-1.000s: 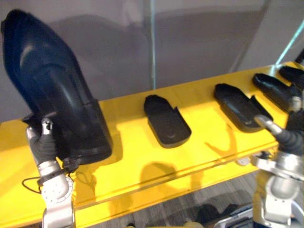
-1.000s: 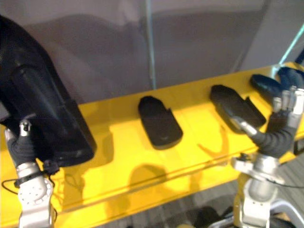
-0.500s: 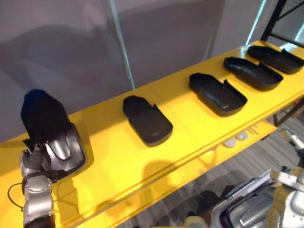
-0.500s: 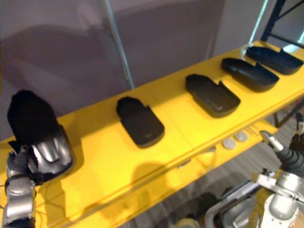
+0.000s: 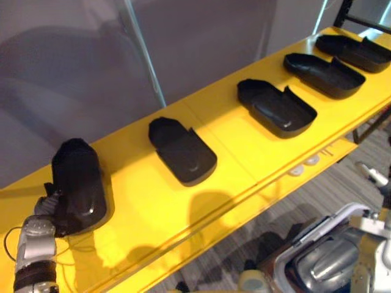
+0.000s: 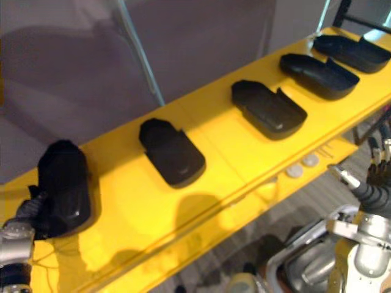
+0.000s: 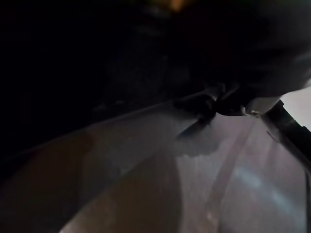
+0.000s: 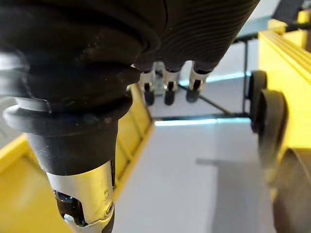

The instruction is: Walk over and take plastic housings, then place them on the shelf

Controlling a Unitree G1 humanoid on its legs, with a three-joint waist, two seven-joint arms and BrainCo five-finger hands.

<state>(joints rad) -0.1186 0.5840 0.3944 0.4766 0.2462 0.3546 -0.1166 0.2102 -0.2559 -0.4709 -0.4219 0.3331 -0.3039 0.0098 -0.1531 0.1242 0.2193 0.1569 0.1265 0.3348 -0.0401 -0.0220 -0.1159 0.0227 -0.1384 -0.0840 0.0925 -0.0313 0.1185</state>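
At left end of yellow shelf (image 5: 140, 204) | leftmost housing (image 5: 78, 192) lies flat | left hand (image 5: 44, 210) at its near end, grip unreadable | right hand (image 6: 374, 192) fingers (image 8: 167, 87) relaxed, empty

eye views down onto the same yellow shelf (image 5: 239, 160), right wrist view close along its robot hand (image 8: 167, 30)
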